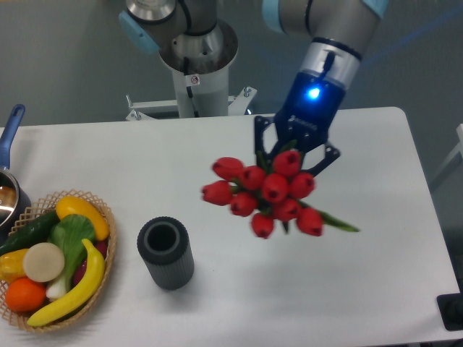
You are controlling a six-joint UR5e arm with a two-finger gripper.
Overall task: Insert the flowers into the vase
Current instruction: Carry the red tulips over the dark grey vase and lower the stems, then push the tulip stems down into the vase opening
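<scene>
fingers (293, 155) clamped on flowers (265, 194) — aloft mid-table | vase (166, 253) upright, well left, beside basket (87, 303)

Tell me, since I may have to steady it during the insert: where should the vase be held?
Hold the vase around its ribbed side wall, coming in level from the side, probably the one away from the basket. It stands upright with its round mouth open on top, which must stay free for the flowers that the gripper carries.
</scene>
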